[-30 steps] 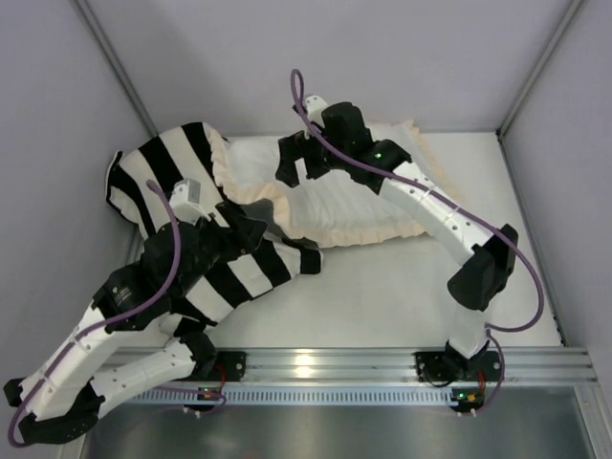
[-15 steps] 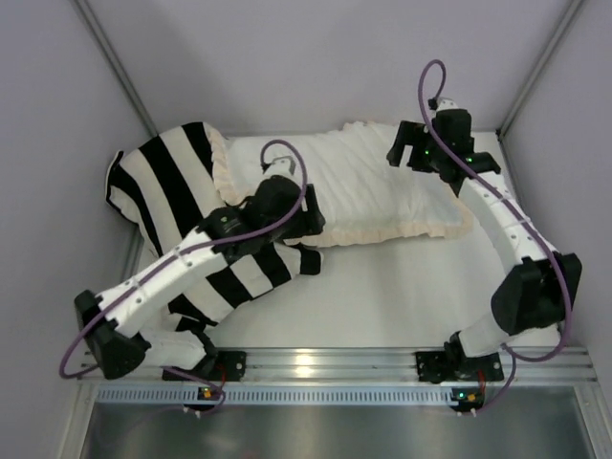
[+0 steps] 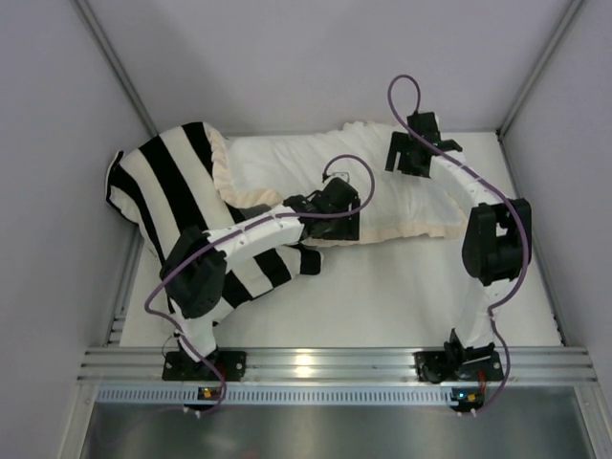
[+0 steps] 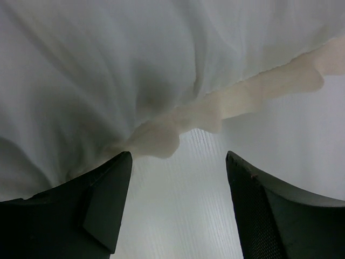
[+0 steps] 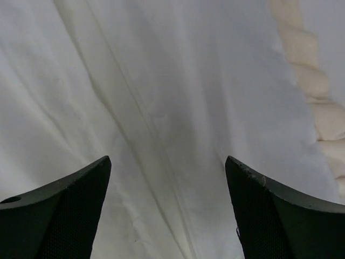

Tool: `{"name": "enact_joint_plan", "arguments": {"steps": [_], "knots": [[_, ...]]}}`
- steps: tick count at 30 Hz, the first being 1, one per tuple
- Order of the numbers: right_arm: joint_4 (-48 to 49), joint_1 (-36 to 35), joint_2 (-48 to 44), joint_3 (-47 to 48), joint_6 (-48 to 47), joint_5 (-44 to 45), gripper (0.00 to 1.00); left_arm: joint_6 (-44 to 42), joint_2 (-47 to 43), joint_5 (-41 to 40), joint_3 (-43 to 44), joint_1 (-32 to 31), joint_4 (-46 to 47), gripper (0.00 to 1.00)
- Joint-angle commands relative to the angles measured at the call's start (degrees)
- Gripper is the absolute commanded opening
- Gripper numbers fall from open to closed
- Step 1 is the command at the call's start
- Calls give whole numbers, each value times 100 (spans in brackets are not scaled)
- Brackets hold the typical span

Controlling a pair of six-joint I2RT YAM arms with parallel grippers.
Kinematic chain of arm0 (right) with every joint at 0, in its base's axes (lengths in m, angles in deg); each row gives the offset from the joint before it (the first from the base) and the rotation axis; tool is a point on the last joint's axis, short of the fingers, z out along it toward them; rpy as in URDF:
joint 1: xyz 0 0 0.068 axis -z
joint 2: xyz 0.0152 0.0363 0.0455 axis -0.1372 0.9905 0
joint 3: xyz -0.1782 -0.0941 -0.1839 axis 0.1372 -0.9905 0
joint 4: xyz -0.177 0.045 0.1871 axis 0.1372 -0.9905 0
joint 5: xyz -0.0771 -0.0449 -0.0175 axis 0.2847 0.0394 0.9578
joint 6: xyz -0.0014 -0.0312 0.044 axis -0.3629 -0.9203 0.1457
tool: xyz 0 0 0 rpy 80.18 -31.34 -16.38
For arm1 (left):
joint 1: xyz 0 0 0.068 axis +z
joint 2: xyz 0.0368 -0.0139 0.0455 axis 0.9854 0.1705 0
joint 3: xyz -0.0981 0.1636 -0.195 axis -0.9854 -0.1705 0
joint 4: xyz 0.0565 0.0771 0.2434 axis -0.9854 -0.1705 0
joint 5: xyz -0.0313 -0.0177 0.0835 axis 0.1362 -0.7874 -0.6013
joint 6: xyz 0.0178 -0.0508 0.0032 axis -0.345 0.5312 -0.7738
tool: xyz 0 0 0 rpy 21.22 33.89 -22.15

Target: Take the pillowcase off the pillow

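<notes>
The pillowcase [image 3: 277, 167] lies cream-white face up across the back of the table, its ruffled frill [image 3: 421, 228] along the front edge. A small patch of dark grey shows at its front left. The pillow with the yellow band is not visible; I cannot tell if it is inside. My left gripper [image 3: 337, 218] is open and empty at the front frill. In the left wrist view its fingertips [image 4: 178, 162] straddle bare table just below the frill [image 4: 253, 97]. My right gripper [image 3: 404, 155] is open and empty over the case's right part. In its wrist view the gripper [image 5: 168, 162] hangs above creased white fabric [image 5: 161, 97].
A black-and-white striped cushion [image 3: 163, 182] lies at the back left, reaching forward under my left arm [image 3: 253, 268]. Grey walls close the back and both sides. An aluminium rail [image 3: 325, 363] runs along the near edge. White table surface [image 3: 382, 287] shows in front of the pillowcase.
My left arm swung right from over the striped cushion to the pillowcase's front frill. My right arm moved from the case's middle to its back right. The pillowcase looks flatter and more spread out.
</notes>
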Motion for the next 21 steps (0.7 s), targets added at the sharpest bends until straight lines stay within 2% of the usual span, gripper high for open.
{"name": "enact_joint_plan", "arguments": {"steps": [1,4,5,6,8,11,17,19,21], "knots": [[-560,141,252,490,317,1020,80,-49,369,18,391,185,304,74],[-605,282,77,-35,581,1119,48,30,747,210,698,510,296,76],[-605,300,-2,-195,634,1137,25,30,939,298,803,616,304,76],[-605,343,-150,-336,713,1119,11,39,1028,351,918,713,304,76],[-536,344,-318,-792,705,979,0,22,1317,474,1339,1003,296,77],[-456,335,-696,-1486,810,839,0,-39,1783,589,2129,1354,121,77],[273,11,-2311,-3314,969,-609,0,-338,2855,799,4561,1742,-863,77],[405,-25,-2603,-3693,951,-909,0,-365,2823,791,4698,1760,-961,77],[423,1,-3086,-3773,934,-825,0,-313,2612,791,4278,1699,-944,76]]}}
